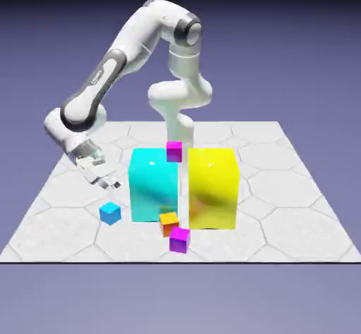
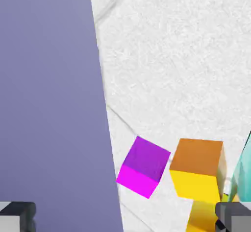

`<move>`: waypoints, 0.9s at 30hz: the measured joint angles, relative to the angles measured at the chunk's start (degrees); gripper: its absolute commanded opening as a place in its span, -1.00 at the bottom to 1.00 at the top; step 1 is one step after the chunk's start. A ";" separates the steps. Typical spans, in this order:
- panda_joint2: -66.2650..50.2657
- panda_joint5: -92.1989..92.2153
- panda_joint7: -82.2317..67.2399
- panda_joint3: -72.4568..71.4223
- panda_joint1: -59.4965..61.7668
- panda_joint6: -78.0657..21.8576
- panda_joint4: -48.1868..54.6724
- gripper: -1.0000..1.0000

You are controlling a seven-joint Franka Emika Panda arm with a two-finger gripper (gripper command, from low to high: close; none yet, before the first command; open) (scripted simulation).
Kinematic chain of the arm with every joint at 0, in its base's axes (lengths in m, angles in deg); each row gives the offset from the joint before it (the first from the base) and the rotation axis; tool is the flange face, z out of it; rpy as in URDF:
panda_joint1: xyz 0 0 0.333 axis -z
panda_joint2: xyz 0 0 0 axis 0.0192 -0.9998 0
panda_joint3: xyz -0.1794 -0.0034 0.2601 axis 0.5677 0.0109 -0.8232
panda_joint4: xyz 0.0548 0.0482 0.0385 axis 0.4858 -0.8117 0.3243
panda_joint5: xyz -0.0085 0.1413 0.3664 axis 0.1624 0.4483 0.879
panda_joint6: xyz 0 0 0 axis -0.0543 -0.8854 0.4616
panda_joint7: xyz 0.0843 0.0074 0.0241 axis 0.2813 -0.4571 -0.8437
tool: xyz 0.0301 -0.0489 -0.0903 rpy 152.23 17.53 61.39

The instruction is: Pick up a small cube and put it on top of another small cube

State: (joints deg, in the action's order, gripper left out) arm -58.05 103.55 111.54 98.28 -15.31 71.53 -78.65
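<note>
Below the front edge, plain blue-violet. Then a dark, straight rim along the pale bench (image 1: 300,237), marked with large grey-lined polygons. Near that rim, a magenta cube (image 1: 180,240), turned at an angle, with an orange cube (image 1: 169,224) just behind, slightly apart in the hand view. Toward the exterior view's left, the small blue cube (image 1: 110,213), flat on the bench, with open surface between it and the left edge.

Above and slightly behind the blue cube, the hand (image 1: 111,184): tilted, open, fingertips wide apart. Farther in, a tall cyan block (image 1: 153,188) and a tall yellow block (image 1: 213,192), with only a narrow slot between; broad open bench to the exterior view's right. At the cyan block's upper right corner, another magenta cube (image 1: 174,151), support unclear. Beyond, the white arm (image 1: 134,36), arched high before a blue-violet backdrop, darkening to black at the top.
</note>
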 measured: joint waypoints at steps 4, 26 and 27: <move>-7.92 9.35 1.00 8.12 -1.86 -9.97 3.64 0.00; -25.98 14.41 11.67 4.06 1.67 -11.07 -5.87 -1.00; -25.48 12.06 10.70 2.58 2.10 -10.90 -4.18 -1.00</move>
State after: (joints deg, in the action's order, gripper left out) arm -83.53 115.61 122.24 100.86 -13.22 60.63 -82.83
